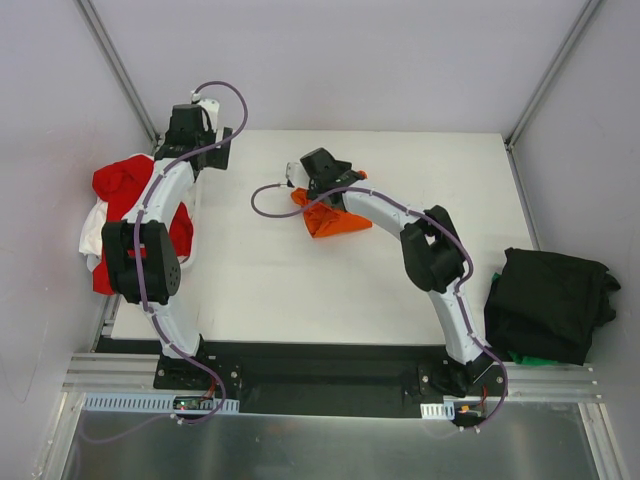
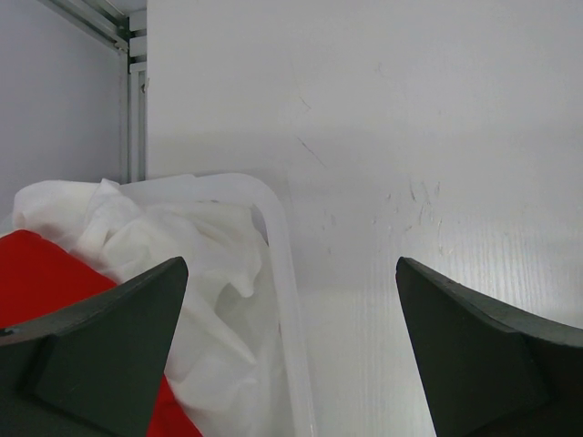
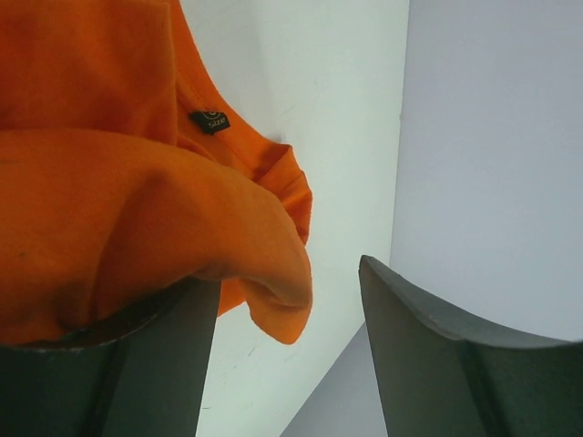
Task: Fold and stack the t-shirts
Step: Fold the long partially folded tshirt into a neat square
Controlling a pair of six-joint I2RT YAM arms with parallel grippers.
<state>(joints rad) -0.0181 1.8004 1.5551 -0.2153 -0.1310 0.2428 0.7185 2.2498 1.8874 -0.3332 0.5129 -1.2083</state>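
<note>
A bright orange t-shirt (image 1: pixel 335 220) lies crumpled on the white table, near the middle. My right gripper (image 1: pixel 300 183) is at its back edge, open. In the right wrist view the orange cloth (image 3: pixel 109 137) drapes over the left finger, and the right gripper (image 3: pixel 291 271) is not clamped on it. A red t-shirt (image 1: pixel 120 185) and a white t-shirt (image 1: pixel 95 235) are heaped at the table's left edge. My left gripper (image 1: pixel 222 148) is open and empty at the back left. In its wrist view the left gripper (image 2: pixel 291 269) hangs over the white shirt (image 2: pixel 182 246) and red shirt (image 2: pixel 36 273).
The red and white shirts sit in a clear plastic bin (image 2: pixel 284 255). A pile of black t-shirts (image 1: pixel 550 300) lies at the table's right edge, with something green (image 1: pixel 535 358) under it. White walls and metal posts enclose the table.
</note>
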